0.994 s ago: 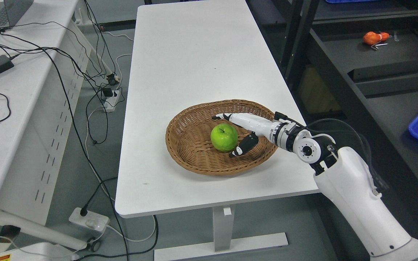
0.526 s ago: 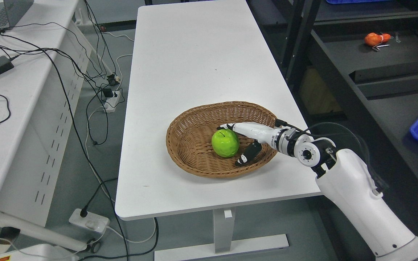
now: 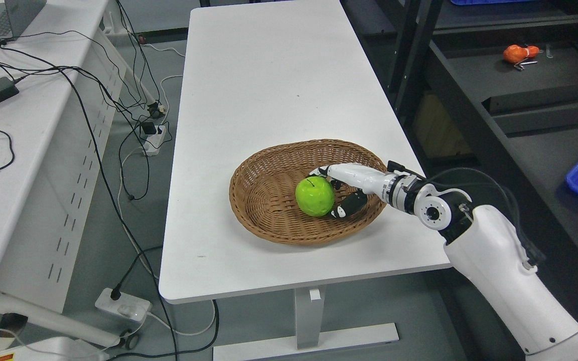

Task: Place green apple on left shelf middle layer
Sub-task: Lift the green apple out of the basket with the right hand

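The glossy round green apple sat in the shallow brown wicker basket on the white desk. The right robot hand cupped it, fingers over the top and thumb below, seemingly touching but perhaps not yet clamped. Firm, smooth and probably slippery, it wanted a wrap around its widest part.

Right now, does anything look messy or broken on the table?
Nothing stands out. The green apple sits whole in the wicker basket, which rests flat on the white table. The right hand wraps its fingers around the apple.
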Available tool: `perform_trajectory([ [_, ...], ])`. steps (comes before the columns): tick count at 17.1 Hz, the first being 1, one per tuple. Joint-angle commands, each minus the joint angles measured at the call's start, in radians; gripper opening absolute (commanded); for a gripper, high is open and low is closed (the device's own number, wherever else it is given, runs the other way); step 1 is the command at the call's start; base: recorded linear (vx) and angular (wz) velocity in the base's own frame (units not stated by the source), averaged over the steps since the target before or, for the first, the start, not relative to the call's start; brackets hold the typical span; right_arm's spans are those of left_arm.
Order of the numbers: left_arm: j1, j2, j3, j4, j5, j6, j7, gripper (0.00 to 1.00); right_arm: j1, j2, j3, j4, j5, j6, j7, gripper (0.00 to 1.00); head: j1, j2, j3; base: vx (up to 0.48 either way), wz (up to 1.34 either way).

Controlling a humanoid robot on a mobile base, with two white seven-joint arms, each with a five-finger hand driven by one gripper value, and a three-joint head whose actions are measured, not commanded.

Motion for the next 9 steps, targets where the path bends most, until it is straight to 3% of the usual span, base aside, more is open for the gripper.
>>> perform_trajectory([
  [1, 0.0, 0.017, 0.0, 0.0, 0.0, 0.001, 0.0, 1.0, 0.051, -0.041, -0.2, -0.068, 0.006, -0.008, -0.095, 0.03, 0.0, 0.0, 0.0, 0.0, 0.0],
  [3, 0.0, 0.017, 0.0, 0.0, 0.0, 0.001, 0.0, 1.0, 0.105, -0.027, -0.313, -0.092, 0.006, -0.004, -0.331, 0.02, 0.0, 0.0, 0.0, 0.0, 0.0],
  [6, 0.0, 0.017, 0.0, 0.0, 0.0, 0.001, 0.0, 1.0, 0.194, -0.03, -0.353, -0.112, 0.006, 0.009, -0.702, 0.01, 0.0, 0.0, 0.0, 0.0, 0.0],
  [9, 0.0, 0.017, 0.0, 0.001, 0.0, 0.001, 0.0, 1.0, 0.303, -0.022, -0.433, -0.166, 0.002, 0.007, -0.838, 0.0, 0.0, 0.0, 0.0, 0.0, 0.0],
])
